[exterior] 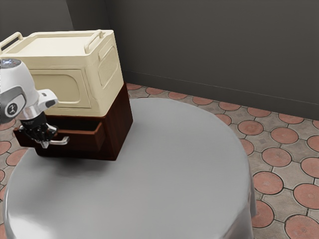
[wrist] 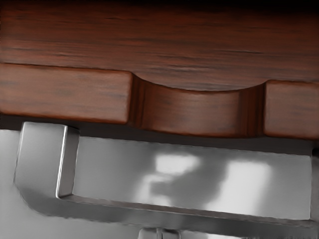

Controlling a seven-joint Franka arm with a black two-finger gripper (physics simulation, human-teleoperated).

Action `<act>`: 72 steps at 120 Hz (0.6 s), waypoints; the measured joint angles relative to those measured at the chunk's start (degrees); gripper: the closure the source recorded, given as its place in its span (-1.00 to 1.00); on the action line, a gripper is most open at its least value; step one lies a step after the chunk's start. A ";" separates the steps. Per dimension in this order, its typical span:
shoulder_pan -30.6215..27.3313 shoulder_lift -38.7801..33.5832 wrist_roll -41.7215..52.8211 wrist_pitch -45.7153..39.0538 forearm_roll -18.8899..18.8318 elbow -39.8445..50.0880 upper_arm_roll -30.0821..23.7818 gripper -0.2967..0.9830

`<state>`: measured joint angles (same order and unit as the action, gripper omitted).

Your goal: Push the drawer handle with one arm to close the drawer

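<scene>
The silver handle (exterior: 62,141) is on the front of the brown drawer (exterior: 82,142). The drawer is open and sticks out from the dark brown box (exterior: 119,127). In the wrist view, the handle's bar runs along the drawer front, with a gap between them. Through the gap I see the gray desk (exterior: 164,169), with bright, shiny spots on it. The top edge of the drawer front has a round dip cut in it, and the wood inside is brown too.

My hand (exterior: 45,145) is at the handle and points down. Its two tips are close together, side by side, with nothing held in them. They are on the outer side of the bar, away from the drawer. I can't tell if they touch it. My white arm (exterior: 31,90) comes in from the exterior view's left.

On top of the brown box sits a big cream box (exterior: 94,74), with a rail at each end of its top. The brown box stands on the round gray desk. Around the desk is a floor (exterior: 249,169) with round red tiles, and behind it is a dark gray wall (exterior: 209,45)
</scene>
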<state>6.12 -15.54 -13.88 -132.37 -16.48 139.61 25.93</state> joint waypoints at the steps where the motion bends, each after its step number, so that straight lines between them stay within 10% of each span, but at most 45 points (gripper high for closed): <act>1: 0.02 0.09 0.00 -0.01 0.02 -0.10 0.00 0.69; 72: 0.16 9.70 0.87 -5.35 1.63 -7.44 -0.09 0.69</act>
<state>6.29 -5.84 -13.01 -137.72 -14.85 132.16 25.84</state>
